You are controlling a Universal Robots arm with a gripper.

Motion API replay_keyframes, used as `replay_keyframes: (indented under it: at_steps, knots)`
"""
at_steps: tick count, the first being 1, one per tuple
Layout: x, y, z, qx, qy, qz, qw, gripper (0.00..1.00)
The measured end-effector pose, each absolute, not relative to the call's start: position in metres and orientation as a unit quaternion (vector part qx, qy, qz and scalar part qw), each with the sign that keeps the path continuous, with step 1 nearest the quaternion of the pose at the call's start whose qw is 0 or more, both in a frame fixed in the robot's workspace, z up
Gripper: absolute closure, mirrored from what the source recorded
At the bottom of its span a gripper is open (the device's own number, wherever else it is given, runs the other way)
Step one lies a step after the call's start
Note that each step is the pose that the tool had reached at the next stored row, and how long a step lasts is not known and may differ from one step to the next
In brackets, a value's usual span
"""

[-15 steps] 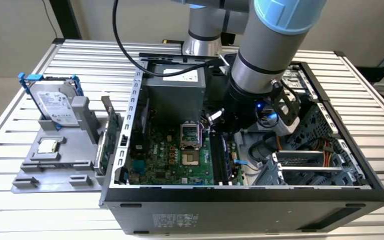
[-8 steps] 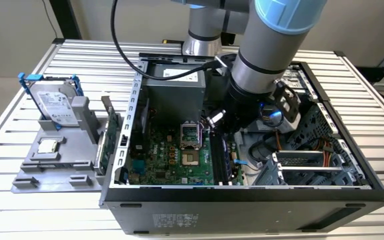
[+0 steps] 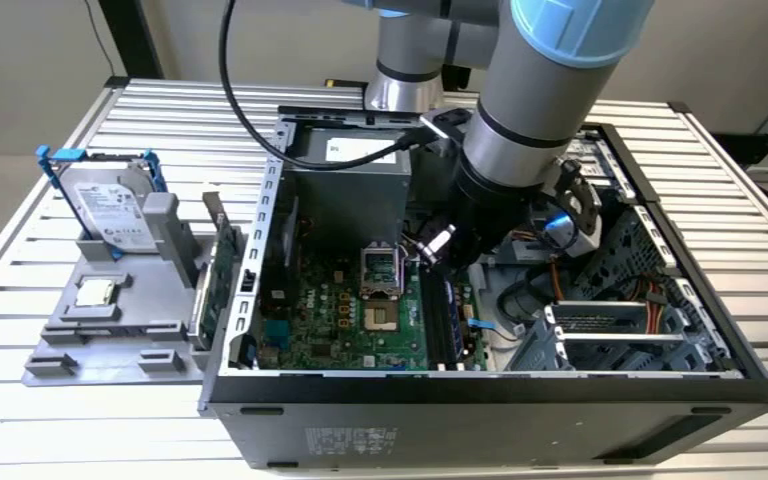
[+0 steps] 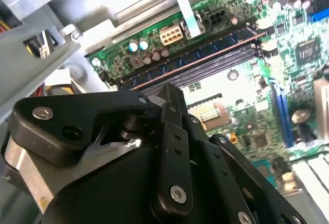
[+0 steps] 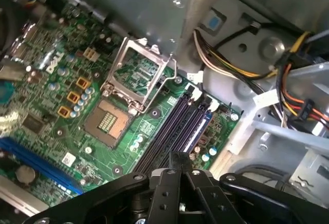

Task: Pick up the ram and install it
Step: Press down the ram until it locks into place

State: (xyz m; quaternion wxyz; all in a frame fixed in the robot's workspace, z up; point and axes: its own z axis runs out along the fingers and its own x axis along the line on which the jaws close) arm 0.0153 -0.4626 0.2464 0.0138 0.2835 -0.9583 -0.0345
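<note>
A narrow blue-green stick, the ram [image 4: 205, 53], stands in the outermost of the long memory slots [image 4: 211, 71] on the green motherboard [image 3: 344, 320], beside the case's cable bundle. In the first wrist view the ram [image 5: 201, 122] shows as a blue strip next to the black slots [image 5: 169, 131]. My gripper [image 5: 180, 158] is shut, its black fingers pressed together with nothing visible between them. Its tips hover right over the slot row in both wrist views [image 4: 172, 95]. I cannot tell whether they touch the ram. In the exterior view the gripper [image 3: 440, 250] reaches deep into the open computer case.
A grey holder [image 3: 157, 330] left of the case carries a hard drive [image 3: 111, 215], a small chip [image 3: 95, 292] and a thin board on edge [image 3: 211, 290]. The open processor socket [image 5: 110, 124], coloured power cables [image 5: 298, 98] and a drive cage [image 3: 611, 330] crowd around the slots.
</note>
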Motion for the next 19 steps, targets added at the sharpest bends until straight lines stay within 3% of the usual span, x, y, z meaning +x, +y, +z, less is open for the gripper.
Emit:
replay_keyframes:
  at_steps: [19]
  knots:
    - [0.0153,-0.4625,0.2463,0.445,-0.895,-0.027,0.006,1.00]
